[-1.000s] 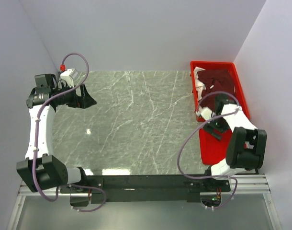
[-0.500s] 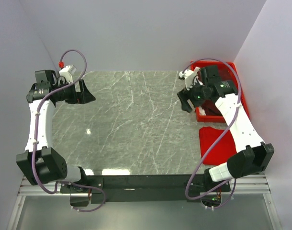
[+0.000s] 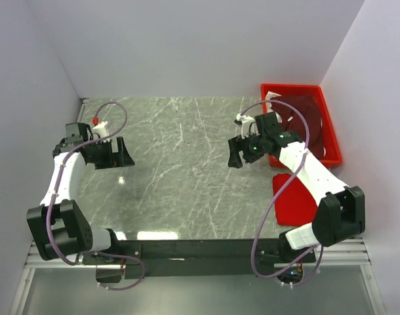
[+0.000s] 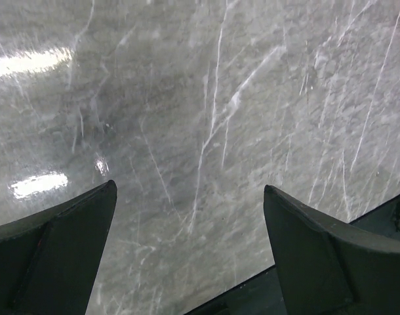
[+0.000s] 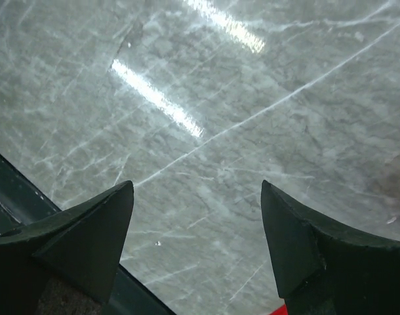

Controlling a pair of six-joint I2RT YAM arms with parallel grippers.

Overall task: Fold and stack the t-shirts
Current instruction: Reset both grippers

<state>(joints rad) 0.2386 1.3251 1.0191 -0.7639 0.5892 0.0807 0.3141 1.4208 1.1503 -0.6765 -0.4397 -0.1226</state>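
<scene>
A dark maroon t-shirt (image 3: 311,113) lies crumpled in the red tray (image 3: 293,87) at the back right, with white fabric (image 3: 273,98) at the tray's left end. On the table in front of the tray a bright red t-shirt (image 3: 295,197) lies flat. My right gripper (image 3: 238,154) (image 5: 197,184) hangs open and empty over the bare marble, left of the tray. At the table's left side my left gripper (image 3: 116,155) (image 4: 190,187) is wide open, with only marble between its fingers.
The grey marble table (image 3: 180,164) spreads between the two grippers. A black rail (image 3: 200,249) runs along the near edge by the arm bases. Pale walls close in the left, back and right sides.
My right arm swung up from beside the red shirt, over the tray, then left onto the open table, its jaws open throughout. The left gripper came nearer and slightly right.
</scene>
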